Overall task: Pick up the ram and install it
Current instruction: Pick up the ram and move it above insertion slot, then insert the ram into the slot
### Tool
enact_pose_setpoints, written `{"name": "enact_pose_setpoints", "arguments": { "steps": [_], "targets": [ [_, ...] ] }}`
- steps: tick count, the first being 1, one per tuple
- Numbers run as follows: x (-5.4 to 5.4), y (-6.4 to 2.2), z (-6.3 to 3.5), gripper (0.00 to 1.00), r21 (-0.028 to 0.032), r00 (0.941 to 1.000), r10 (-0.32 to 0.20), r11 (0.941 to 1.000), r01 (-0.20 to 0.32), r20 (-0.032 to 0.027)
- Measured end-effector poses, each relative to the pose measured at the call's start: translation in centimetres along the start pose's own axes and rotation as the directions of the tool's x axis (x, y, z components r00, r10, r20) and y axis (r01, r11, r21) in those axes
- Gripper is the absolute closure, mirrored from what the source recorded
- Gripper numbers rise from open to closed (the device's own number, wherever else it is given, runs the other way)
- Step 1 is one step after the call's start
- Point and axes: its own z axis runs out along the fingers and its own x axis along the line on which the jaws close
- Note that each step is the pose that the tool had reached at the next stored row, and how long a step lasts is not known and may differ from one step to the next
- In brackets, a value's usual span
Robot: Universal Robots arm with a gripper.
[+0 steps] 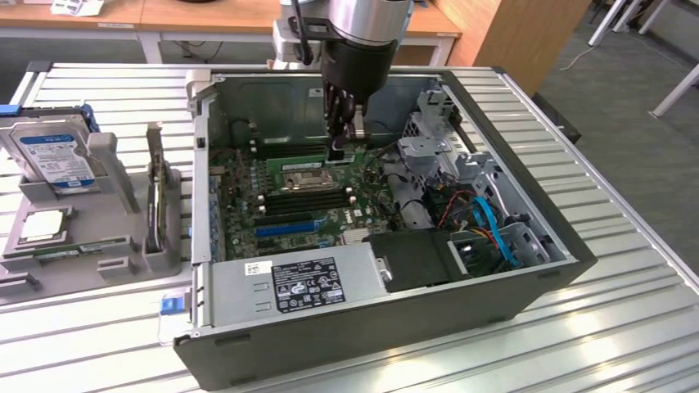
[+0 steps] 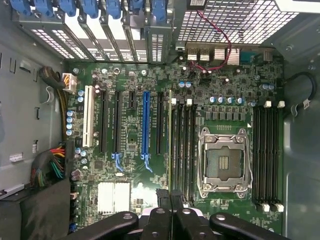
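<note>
The arm (image 1: 366, 20) is cut off by the upper edge of the exterior view. The body of the gripper (image 2: 170, 196) is cut off at the wrist view's edge. The ram (image 2: 170, 145) is seen edge-on in the wrist view, a thin strip between the fingertips, with its chips and label hidden. The label print on the power supply (image 1: 295, 286) is too small to read. The tray (image 1: 110, 270) is cut off at the exterior view's left.

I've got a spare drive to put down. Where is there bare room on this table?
The table's bare slats run along the computer case on the exterior view's right; more lie at that view's lower left, between the grey parts holder and the case. Inside it is crowded: motherboard, cables, pincer.
</note>
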Motion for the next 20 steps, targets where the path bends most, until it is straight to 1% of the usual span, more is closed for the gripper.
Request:
{"name": "enact_pose_setpoints", "arguments": {
  "steps": [5, 13, 20],
  "targets": [
    [0.0, -0.01, 0.06, 0.89, 0.0003, 1.0, 0.0, 1.0, 0.0, 0.0005],
    [-1.1, -0.02, 0.18, 0.89, 0.0001, 1.0, 0.001, 1.0, -0.001, 0.0003],
    [-1.1, -0.02, 0.18, 0.89, 0.0002, 1.0, 0.001, 1.0, -0.001, 0.0003]
  ]
}}
